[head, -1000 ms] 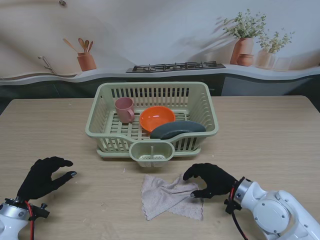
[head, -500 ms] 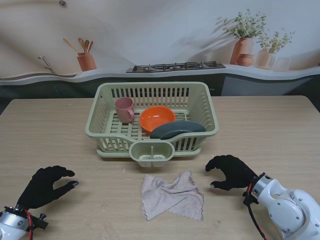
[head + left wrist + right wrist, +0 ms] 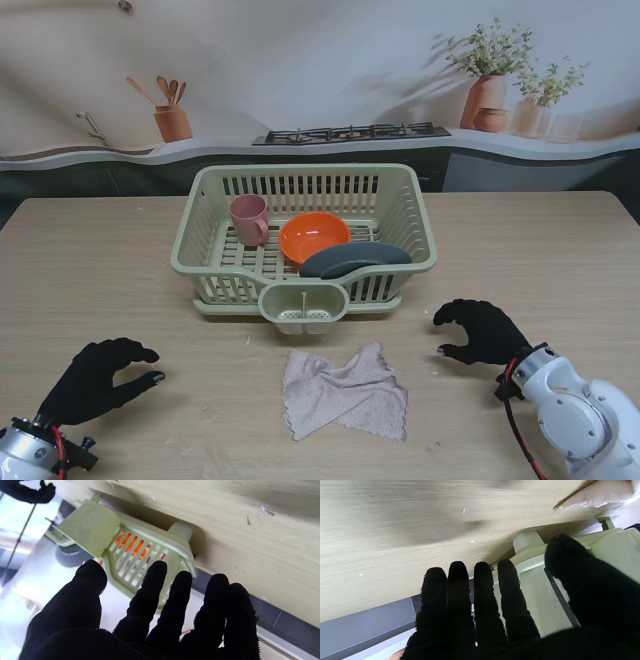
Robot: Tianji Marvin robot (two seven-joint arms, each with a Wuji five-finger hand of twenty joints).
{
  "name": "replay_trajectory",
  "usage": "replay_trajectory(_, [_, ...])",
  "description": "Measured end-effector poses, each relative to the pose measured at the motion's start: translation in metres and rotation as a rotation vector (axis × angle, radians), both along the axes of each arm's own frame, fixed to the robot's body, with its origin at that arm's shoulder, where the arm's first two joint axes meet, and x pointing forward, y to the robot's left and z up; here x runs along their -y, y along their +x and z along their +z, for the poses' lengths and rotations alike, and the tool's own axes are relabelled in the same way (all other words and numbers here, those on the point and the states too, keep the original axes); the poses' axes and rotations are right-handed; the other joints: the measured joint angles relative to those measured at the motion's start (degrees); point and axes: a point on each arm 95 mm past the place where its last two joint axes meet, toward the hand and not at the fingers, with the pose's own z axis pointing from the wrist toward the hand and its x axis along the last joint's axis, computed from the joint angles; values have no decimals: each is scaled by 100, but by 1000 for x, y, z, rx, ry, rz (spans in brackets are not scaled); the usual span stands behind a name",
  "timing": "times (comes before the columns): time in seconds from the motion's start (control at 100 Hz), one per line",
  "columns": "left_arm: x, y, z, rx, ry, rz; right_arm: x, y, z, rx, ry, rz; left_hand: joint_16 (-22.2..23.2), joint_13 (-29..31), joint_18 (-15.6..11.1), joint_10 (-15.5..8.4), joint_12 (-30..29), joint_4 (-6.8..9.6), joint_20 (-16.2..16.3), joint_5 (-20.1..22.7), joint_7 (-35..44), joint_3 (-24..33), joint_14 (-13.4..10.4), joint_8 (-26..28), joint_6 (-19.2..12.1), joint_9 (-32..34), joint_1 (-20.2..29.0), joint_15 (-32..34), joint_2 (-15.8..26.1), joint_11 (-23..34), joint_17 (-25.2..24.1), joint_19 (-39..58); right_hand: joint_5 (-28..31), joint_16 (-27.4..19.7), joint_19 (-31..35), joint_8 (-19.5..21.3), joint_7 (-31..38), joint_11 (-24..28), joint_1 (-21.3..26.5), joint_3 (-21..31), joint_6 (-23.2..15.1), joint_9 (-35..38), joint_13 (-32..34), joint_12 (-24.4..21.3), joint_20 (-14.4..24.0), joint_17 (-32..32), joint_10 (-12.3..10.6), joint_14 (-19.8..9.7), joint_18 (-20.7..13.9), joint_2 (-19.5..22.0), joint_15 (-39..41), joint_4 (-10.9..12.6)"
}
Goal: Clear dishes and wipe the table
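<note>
The right hand (image 3: 482, 332) hovers at the lower right of the stand view, empty, its fingers curled but apart and gripping nothing. The left hand (image 3: 100, 378) sits at the lower left, likewise empty with fingers spread. Between them, low in the middle of the frame, the beige cloth (image 3: 343, 391) lies crumpled on the worktop (image 3: 560, 270), its long axis running roughly across the frame. It lies toward the frame's left from the right hand, near but not touching; the left hand is well apart from it, so the right hand looks the nearer for a wipe. Farther up the frame stands the green dish rack (image 3: 190, 262), already holding 3 dishes: a pink mug (image 3: 248, 219), an orange bowl (image 3: 313, 236) and a dark grey plate (image 3: 352, 259).
</note>
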Motion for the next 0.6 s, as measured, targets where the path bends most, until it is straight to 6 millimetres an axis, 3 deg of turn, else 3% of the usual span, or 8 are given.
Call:
replay_trajectory(0.44, [25,6,5,-76,8,-64,12,2,-6,12,22,-74,-60,-66,-80,0,-2,0,-67,-1,-7,309,-31,-44,0,-24,50,-35,-3,-14,-72,-94,61,0,0,0,-105,-8,1,0,19,0,0,0,-1,15,8,7,80,0,-19,0])
replay_trajectory(0.6, [40,11,4,-111,10,-82,14,2,-6,13,21,-80,-76,-96,-157,0,-2,0,-196,-1,-69,821,-90,-70,2,-83,-117,-124,-202,-48,-145,-198,61,0,0,0,-107,-9,2,0,22,0,0,0,-1,15,31,53,121,0,-23,0])
